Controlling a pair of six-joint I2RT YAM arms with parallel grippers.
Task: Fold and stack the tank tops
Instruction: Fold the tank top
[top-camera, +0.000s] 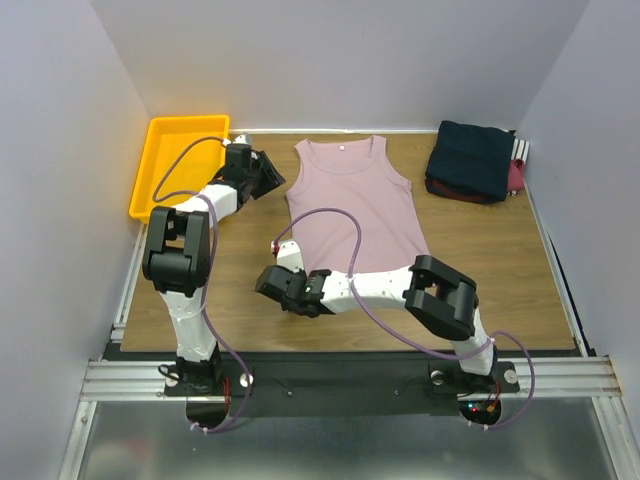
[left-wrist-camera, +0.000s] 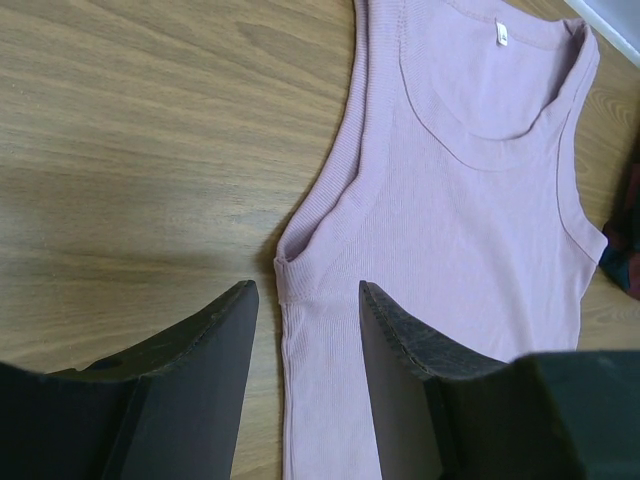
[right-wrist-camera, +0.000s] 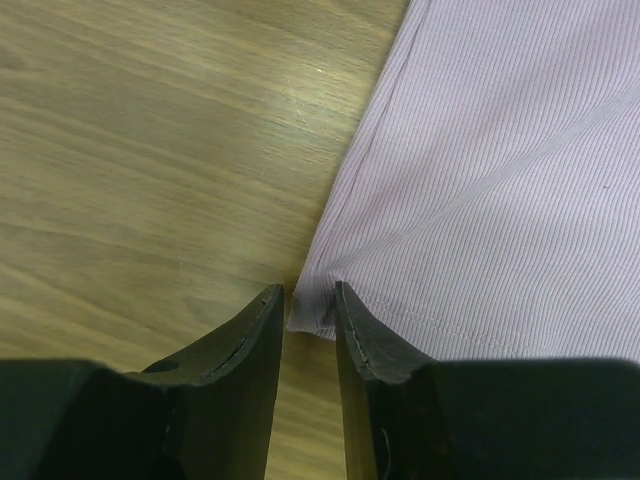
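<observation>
The dusty pink tank top (top-camera: 352, 205) lies spread flat on the wooden table (top-camera: 500, 265). Its underarm edge sits just beyond the widely spread jaws of the left gripper (left-wrist-camera: 307, 292). Its hem corner lies in the narrow gap at the tips of the right gripper (right-wrist-camera: 309, 292), though I cannot tell whether it is pinched. The folded navy top (top-camera: 472, 158) lies beyond the pink one from the left gripper, and the yellow tray (top-camera: 140, 190) is just left of that gripper.

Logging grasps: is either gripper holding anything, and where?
The left gripper holds nothing: open jaws in the air just short of the pink tank top at its armhole. The right gripper has narrow jaws around its hem corner; a pinch cannot be told.
</observation>
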